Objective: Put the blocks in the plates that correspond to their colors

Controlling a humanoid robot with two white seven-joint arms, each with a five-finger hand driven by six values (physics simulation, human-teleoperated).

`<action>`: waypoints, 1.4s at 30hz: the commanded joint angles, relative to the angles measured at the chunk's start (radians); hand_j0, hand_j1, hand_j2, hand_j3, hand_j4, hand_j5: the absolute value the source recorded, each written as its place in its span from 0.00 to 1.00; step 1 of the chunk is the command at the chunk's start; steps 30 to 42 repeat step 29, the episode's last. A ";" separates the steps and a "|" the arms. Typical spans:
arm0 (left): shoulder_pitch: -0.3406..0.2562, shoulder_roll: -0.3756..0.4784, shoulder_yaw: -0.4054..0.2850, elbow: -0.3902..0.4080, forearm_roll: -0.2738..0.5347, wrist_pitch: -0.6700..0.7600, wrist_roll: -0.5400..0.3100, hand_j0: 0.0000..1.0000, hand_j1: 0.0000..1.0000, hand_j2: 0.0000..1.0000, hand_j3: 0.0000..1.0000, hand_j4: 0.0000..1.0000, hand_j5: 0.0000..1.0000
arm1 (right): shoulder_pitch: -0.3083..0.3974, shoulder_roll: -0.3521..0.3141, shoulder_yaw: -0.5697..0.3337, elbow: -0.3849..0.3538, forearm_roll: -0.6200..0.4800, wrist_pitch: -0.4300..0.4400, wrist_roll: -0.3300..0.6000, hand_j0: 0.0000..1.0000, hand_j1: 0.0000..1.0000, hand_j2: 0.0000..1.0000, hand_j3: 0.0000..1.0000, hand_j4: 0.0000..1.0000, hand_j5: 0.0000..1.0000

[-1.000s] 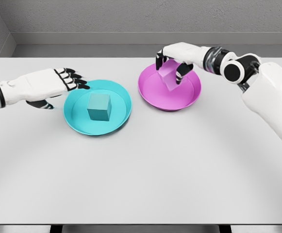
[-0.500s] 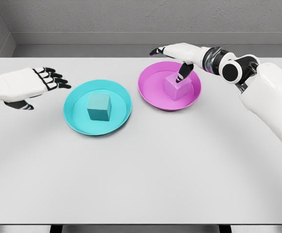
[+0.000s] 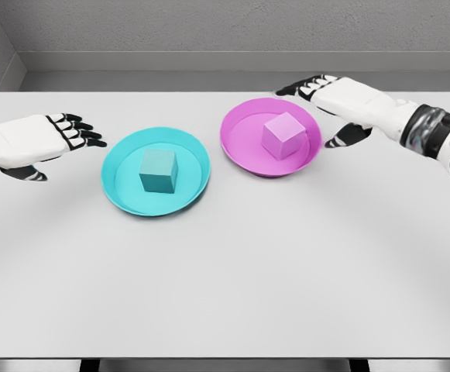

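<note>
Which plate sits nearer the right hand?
The magenta plate, holding the pink block; the right hand hovers open just past its far-right rim. The cyan plate lies toward the left hand.

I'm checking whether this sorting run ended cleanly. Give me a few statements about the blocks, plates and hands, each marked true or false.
1. The teal block lies in the teal plate. True.
2. The pink block lies on the bare table beside its plate. False: it sits inside the pink plate.
3. The right hand grips the pink block. False: it is open and off to the right of the pink plate, holding nothing.
4. The left hand is open, to the left of the teal plate. True.
5. The two plates are stacked. False: they stand side by side on the table.
</note>
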 commanded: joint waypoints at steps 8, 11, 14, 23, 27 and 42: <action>0.000 0.003 0.001 0.000 0.006 0.002 0.000 1.00 1.00 1.00 1.00 1.00 1.00 | 0.218 -0.144 -0.268 0.007 -0.071 -0.354 -0.004 1.00 1.00 1.00 1.00 1.00 1.00; 0.000 0.003 0.000 0.000 0.006 0.002 0.000 1.00 1.00 1.00 1.00 1.00 1.00 | 0.238 -0.145 -0.273 0.069 -0.072 -0.402 -0.004 1.00 1.00 1.00 1.00 1.00 1.00; 0.000 0.003 0.001 0.000 0.006 0.002 0.000 1.00 1.00 1.00 1.00 1.00 1.00 | 0.249 -0.145 -0.273 0.090 -0.074 -0.402 -0.004 1.00 1.00 1.00 1.00 1.00 1.00; 0.000 0.003 0.000 0.000 0.006 0.002 0.000 1.00 1.00 1.00 1.00 1.00 1.00 | 0.252 -0.144 -0.275 0.098 -0.074 -0.402 -0.004 1.00 1.00 1.00 1.00 1.00 1.00; 0.000 0.003 0.002 0.000 0.006 0.002 0.000 1.00 1.00 1.00 1.00 1.00 1.00 | 0.252 -0.144 -0.276 0.098 -0.074 -0.402 -0.004 1.00 1.00 1.00 1.00 1.00 1.00; 0.000 0.003 0.000 0.000 0.004 0.002 0.000 1.00 1.00 1.00 1.00 1.00 1.00 | 0.250 -0.144 -0.278 0.098 -0.074 -0.402 -0.004 1.00 1.00 1.00 1.00 1.00 1.00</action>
